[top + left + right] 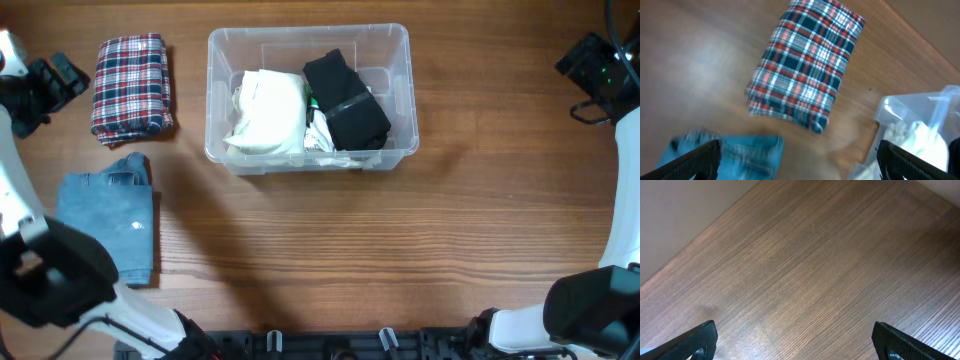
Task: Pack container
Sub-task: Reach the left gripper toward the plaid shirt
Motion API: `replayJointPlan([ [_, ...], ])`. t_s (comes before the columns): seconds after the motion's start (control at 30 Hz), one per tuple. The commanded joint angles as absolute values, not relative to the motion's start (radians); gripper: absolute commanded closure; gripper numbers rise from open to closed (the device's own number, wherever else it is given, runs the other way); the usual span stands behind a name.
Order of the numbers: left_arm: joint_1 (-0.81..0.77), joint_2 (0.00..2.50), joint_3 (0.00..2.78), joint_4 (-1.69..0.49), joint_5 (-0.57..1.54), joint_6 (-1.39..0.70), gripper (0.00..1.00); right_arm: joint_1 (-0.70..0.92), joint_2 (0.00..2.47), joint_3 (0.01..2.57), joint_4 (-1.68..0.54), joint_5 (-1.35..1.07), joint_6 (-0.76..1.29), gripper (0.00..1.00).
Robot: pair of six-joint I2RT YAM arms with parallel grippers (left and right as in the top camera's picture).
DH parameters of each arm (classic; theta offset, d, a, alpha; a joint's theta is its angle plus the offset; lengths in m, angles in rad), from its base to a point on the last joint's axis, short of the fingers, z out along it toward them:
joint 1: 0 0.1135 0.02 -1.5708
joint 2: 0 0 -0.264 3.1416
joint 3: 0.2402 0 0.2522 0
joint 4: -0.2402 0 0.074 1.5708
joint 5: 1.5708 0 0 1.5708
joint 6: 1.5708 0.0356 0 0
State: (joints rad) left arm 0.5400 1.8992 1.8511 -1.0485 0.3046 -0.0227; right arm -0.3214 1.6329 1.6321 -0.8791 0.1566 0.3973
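The clear plastic container (pixel 396 40) stands at the table's back middle and holds a folded white garment (pixel 268 112) and a black garment (pixel 345 102). A folded plaid shirt (pixel 131 84) lies left of it. Folded blue jeans (pixel 108 223) lie in front of the shirt. My left gripper (pixel 60 78) is open and empty, left of the plaid shirt. In the left wrist view the plaid shirt (pixel 805 62), the jeans (pixel 742 155) and a corner of the container (pixel 900 112) show, with my fingers (pixel 799 162) spread wide. My right gripper (pixel 590 70) is open and empty at the far right, over bare wood (pixel 795 340).
The wooden table (pixel 400 250) spreads in front of the container. The arm bases sit along the front edge, in from the corners. The table's far edge shows in the right wrist view (pixel 685 245).
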Motion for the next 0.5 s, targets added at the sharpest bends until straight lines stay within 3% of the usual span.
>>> replayJointPlan([
  [0.0, 0.541, 1.961, 1.863, -0.946, 0.366, 0.112, 0.00, -0.318, 1.644, 1.628, -0.879, 0.148, 0.411, 0.00],
  [0.13, 0.544, 2.025, 1.863, -0.805, 0.271, 0.132, 0.00, -0.318, 1.644, 1.628, -0.879, 0.148, 0.411, 0.00],
  [0.47, 0.554, 2.247, 1.863, -0.631, 0.366, 0.165, 0.00, -0.318, 1.644, 1.628, -0.879, 0.148, 0.411, 0.00],
])
